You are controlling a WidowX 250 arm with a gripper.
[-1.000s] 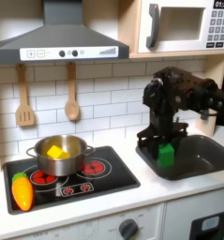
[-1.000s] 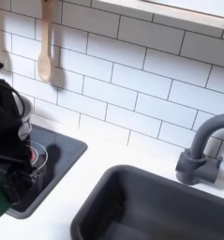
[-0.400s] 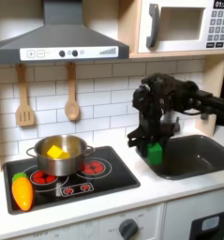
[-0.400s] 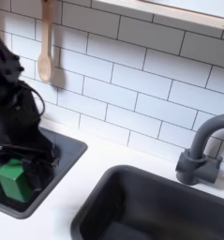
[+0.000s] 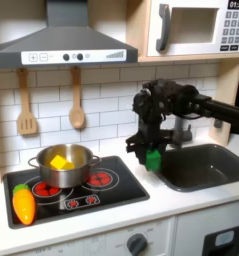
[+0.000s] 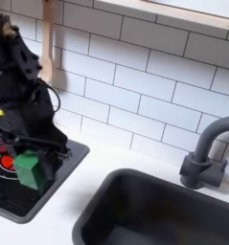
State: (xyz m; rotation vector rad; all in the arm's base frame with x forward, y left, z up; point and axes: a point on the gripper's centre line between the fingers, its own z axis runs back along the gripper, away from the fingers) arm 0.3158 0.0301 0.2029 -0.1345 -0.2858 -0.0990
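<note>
First exterior view, listed from its left for you: orange carrot [image 5: 24, 203] on the front left corner of the black stovetop [image 5: 111, 195]; two wooden utensils [image 5: 27, 123] hanging on the tiled wall; steel pot [image 5: 63, 165] on the rear left burner, a yellow piece [image 5: 59, 161] inside. Next you have the gripper [image 5: 152, 153], pointing down off the black arm, its fingers closed on a green block [image 5: 153, 159] that sits at their tips, held clear above the white counter between the stovetop's right edge and the sink [image 5: 206, 165]. Microwave [image 5: 196, 26] at upper right.

Second exterior view, from its left: gripper [image 6: 28, 156] with the green block [image 6: 31, 170] clamped just below it, over the stovetop's right edge; sink basin, then grey faucet [image 6: 206, 156].
</note>
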